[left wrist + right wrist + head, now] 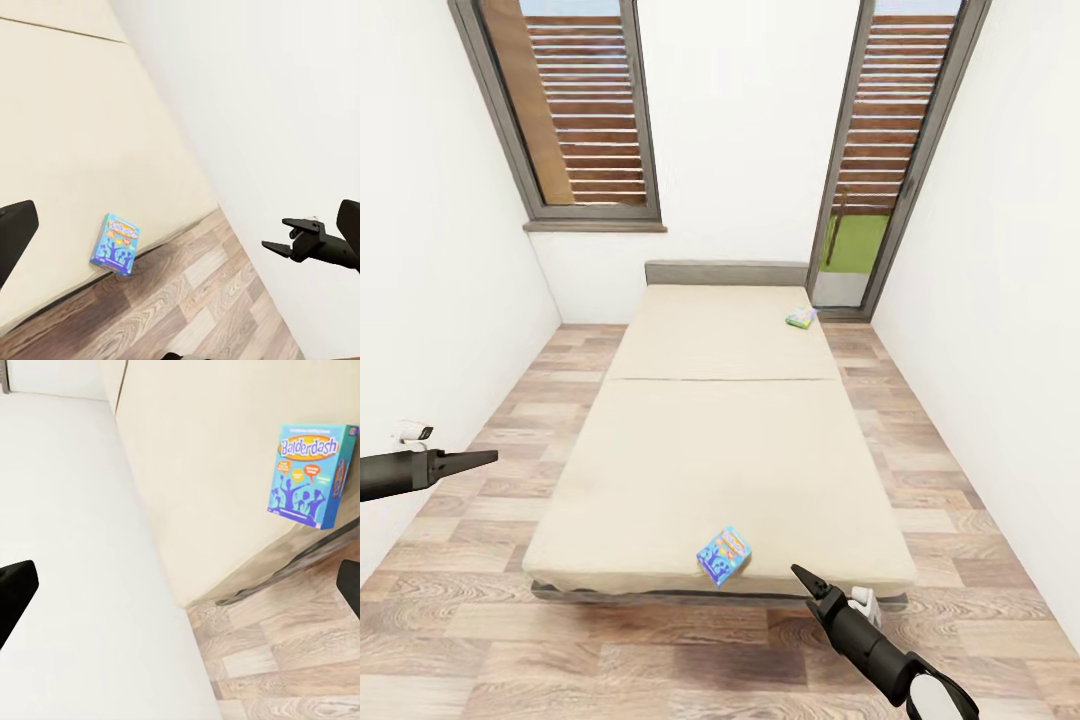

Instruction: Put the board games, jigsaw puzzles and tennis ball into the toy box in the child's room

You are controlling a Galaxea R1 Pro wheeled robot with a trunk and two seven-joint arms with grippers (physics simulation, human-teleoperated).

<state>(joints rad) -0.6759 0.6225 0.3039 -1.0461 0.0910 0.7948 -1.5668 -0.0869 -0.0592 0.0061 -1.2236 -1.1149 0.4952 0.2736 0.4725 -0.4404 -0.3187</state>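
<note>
The bed [720, 440] with its beige mattress fills the middle of the room. A blue board game [724, 556] lies at its near edge, also seen as the blue board game [116, 244] and as a box printed "Balderdash" [311, 472]. Another board game [801, 318], pale green, rests far right near the grey headboard [726, 272]. My right gripper [800, 572] hovers open just right of the blue box, over the floor. Far to the left my left gripper [488, 458] is open beside the wall. The table, toy box, jigsaw puzzles and tennis ball are out of view.
White walls [440, 300] close in on both sides, leaving strips of wood-plank floor [490, 620] along the bed. Two tall grey-framed windows [585, 110] stand in the far wall. In the left wrist view the right gripper [289, 244] shows against the wall.
</note>
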